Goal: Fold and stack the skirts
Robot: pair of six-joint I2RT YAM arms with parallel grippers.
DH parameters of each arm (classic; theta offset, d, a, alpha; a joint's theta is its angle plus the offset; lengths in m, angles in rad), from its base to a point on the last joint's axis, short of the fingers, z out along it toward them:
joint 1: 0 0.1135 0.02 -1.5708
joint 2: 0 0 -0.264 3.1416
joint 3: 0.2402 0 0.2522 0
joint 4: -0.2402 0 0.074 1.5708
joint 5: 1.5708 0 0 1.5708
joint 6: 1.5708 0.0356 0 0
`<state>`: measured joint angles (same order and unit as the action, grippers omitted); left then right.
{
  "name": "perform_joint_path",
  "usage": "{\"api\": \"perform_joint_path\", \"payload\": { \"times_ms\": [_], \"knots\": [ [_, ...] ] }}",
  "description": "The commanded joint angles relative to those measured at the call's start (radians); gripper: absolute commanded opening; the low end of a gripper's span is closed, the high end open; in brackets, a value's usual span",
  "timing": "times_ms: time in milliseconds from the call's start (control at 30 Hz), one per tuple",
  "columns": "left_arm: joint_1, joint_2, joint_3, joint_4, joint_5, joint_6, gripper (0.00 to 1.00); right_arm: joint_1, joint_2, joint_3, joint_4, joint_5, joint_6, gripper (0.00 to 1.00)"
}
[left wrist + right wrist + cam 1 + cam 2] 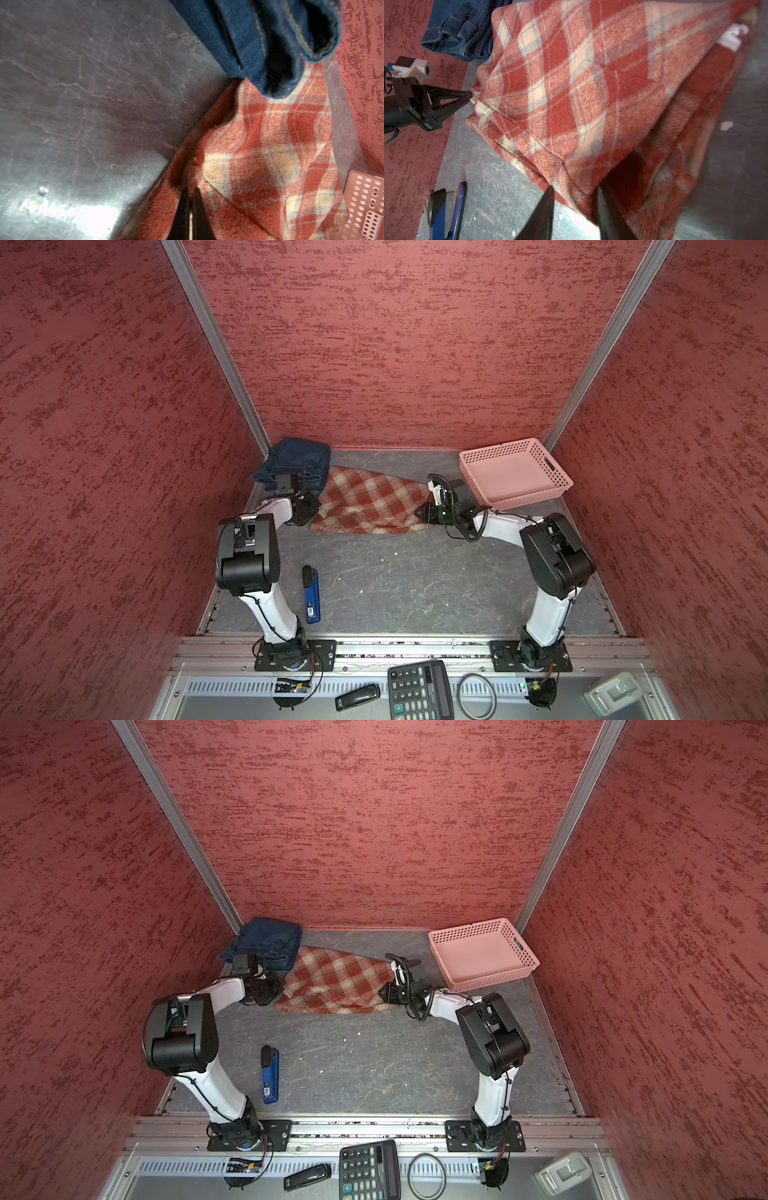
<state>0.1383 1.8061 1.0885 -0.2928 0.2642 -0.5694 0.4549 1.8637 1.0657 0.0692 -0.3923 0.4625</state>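
L tool (190, 190) tight on plaid skirt (270, 155), R tool (575, 188) astride edge

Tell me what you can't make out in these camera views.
Denim pile: skirt count unclear; folds and left arm cover it in both top views.
Plaid skirt lining: mostly covered by its own folds, right wrist view.
Calculator: cut by frame edge, a top view.
Stapler label: too small.

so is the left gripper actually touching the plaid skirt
Touching. The right wrist view shows the left gripper with its closed tips pinching the edge of the plaid skirt.
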Motion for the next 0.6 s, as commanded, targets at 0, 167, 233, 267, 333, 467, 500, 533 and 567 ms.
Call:
{"api": "perform_joint_path", "payload": {
  "times_ms": [0, 167, 233, 267, 333, 467, 500, 533, 567],
  "knots": [
    [-0.015, -0.027, 0.034, -0.012, 0.017, 0.0, 0.0, 0.005, 0.022, -0.006, 0.042, -0.019, -0.016, 0.26],
    [-0.024, -0.03, 0.074, -0.041, 0.012, -0.006, 0.0, 0.003, 0.008, -0.001, 0.043, -0.004, -0.021, 0.05],
    [-0.025, -0.036, 0.091, -0.048, 0.021, -0.01, 0.0, -0.015, -0.017, 0.007, 0.034, 0.033, -0.006, 0.0],
    [-0.025, -0.039, 0.106, -0.057, 0.022, -0.012, 0.0, -0.036, -0.024, 0.016, 0.034, 0.025, 0.009, 0.0],
    [-0.025, -0.04, 0.138, -0.077, 0.026, -0.017, 0.0, -0.078, -0.035, 0.036, 0.031, -0.001, 0.036, 0.0],
    [-0.026, -0.055, 0.184, -0.104, 0.027, -0.017, 0.0, -0.133, -0.049, 0.086, -0.003, -0.025, 0.037, 0.0],
    [-0.026, -0.062, 0.19, -0.114, 0.025, -0.016, 0.0, -0.146, -0.061, 0.089, -0.002, -0.032, 0.043, 0.0],
    [-0.025, -0.068, 0.193, -0.118, 0.023, -0.013, 0.0, -0.155, -0.073, 0.089, 0.003, -0.04, 0.051, 0.0],
    [-0.025, -0.078, 0.192, -0.119, 0.024, -0.008, 0.0, -0.164, -0.085, 0.092, 0.0, -0.044, 0.055, 0.0]
  ]
}}
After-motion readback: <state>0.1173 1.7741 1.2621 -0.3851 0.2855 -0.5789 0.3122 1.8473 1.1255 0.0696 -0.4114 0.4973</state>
